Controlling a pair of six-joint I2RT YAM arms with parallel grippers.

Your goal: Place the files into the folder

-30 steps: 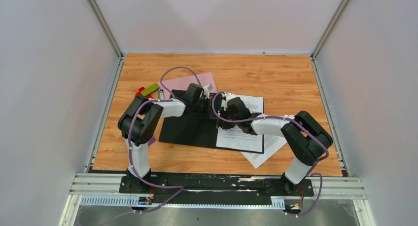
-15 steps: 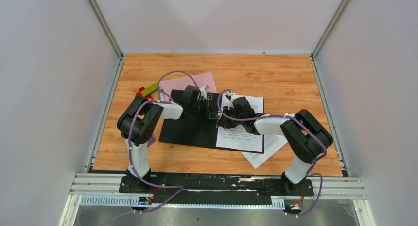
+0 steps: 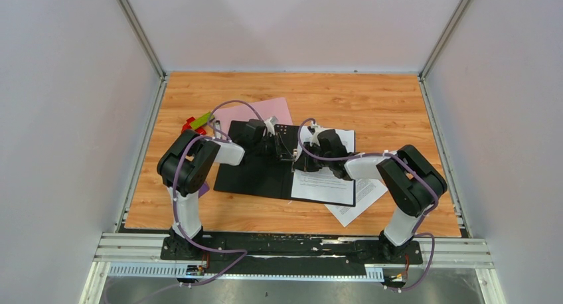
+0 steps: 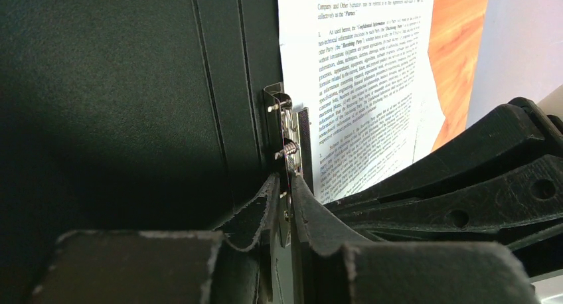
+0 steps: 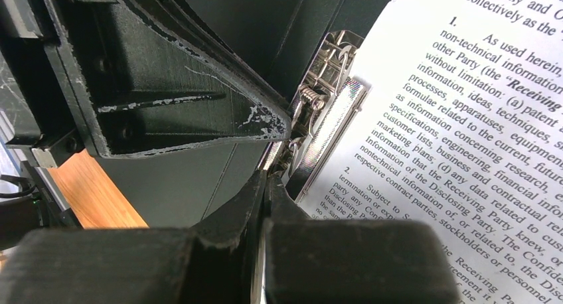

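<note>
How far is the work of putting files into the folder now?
Done: one sheet lies on the right half of the open folder. In hand: the left gripper pinches the metal clip at the spine; the right gripper is shut beside it. Left: the second sheet, sticking out from under the folder.

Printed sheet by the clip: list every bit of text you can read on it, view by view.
On the printed sheet, right wrist view:
"As used herein,"
"non-technical information"
"formulae related to the current, future"
Left wrist view, same sheet:
"Confidential Information"
"Receiving Party"
Top view: the print is too small to read.
</note>
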